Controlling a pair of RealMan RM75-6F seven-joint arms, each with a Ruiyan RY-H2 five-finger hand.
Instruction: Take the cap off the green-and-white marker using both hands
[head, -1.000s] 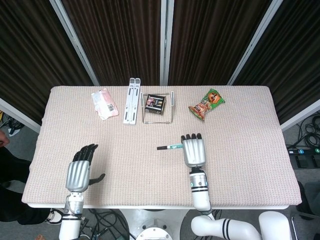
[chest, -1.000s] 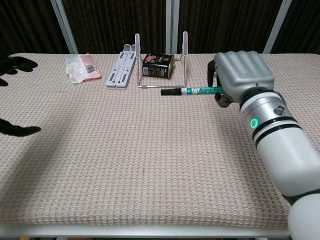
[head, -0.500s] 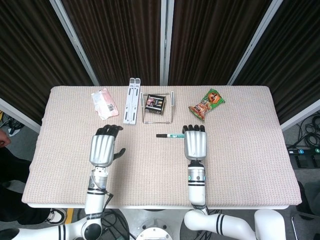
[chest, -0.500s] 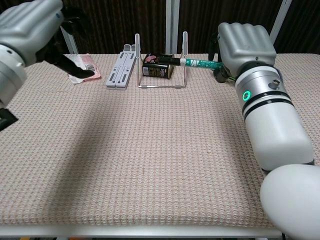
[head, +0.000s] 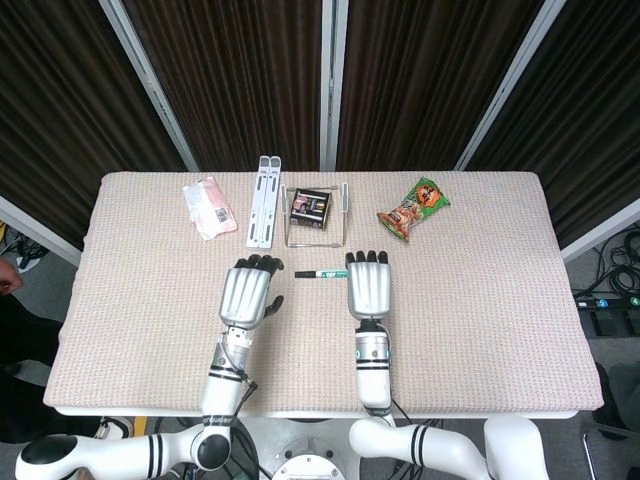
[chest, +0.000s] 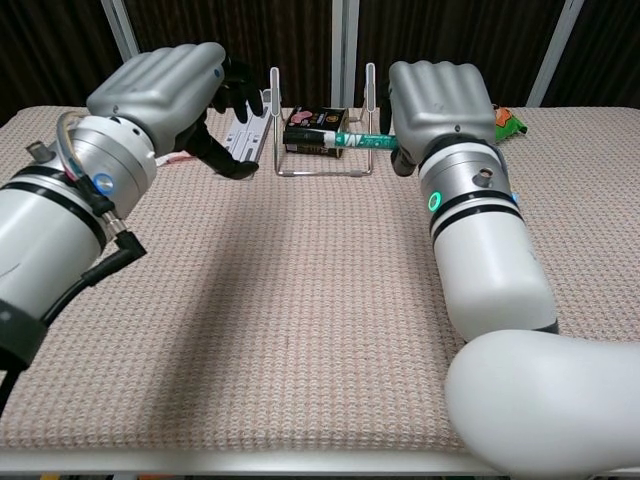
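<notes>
The right robot hand (head: 367, 286) grasps the green-and-white marker (head: 331, 272) by its body, lifted off the tabletop (head: 480, 300), so the black cap (head: 303, 273) sticks out toward the left robot hand (head: 248, 291). That hand hangs released just beside the cap, likely poised to pull. Beyond both stands a wire rack (head: 315, 225).

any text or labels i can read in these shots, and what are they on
Nothing reads clearly.
Marker, held in the right hand: white print on the green barrel, too small to read.
Black box in the wire stand: pale lettering, blurred.
Green snack bag: printed front, unreadable.
Pink packet: a barcode label, digits too small.
</notes>
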